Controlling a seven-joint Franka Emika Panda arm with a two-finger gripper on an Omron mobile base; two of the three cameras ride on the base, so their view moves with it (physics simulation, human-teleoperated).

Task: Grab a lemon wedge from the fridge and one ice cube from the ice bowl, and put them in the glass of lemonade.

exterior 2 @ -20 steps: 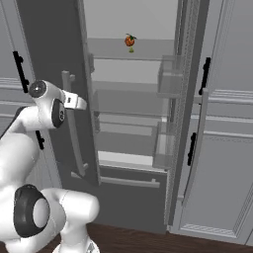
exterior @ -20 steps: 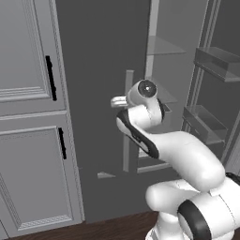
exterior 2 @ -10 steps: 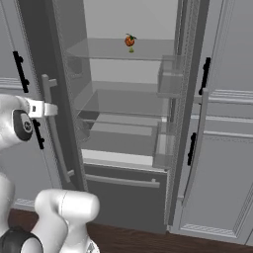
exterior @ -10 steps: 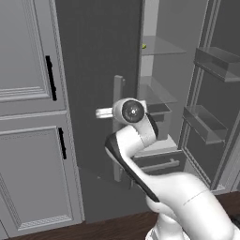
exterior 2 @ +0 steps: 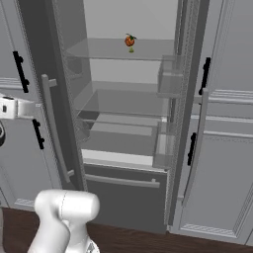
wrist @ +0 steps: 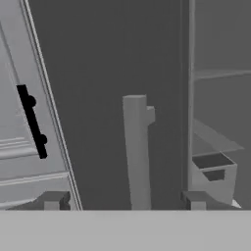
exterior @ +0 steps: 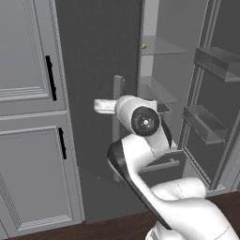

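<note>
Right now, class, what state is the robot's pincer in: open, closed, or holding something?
Pincer: open, holding nothing; its two tips stand apart, short of the fridge door handle.

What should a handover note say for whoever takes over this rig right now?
End effector: open, holding nothing, its fingers clear of the light grey vertical bar handle of the left door, not closed on it.
Tall dark grey two-door fridge: both doors swung open, glass shelves exposed.
Tiny yellow lemon wedge: on the upper glass shelf, just below the orange-red round fruit.
Done: fridge opened.
Left: pick the wedge, fetch an ice cube, put both in the lemonade glass.
</note>
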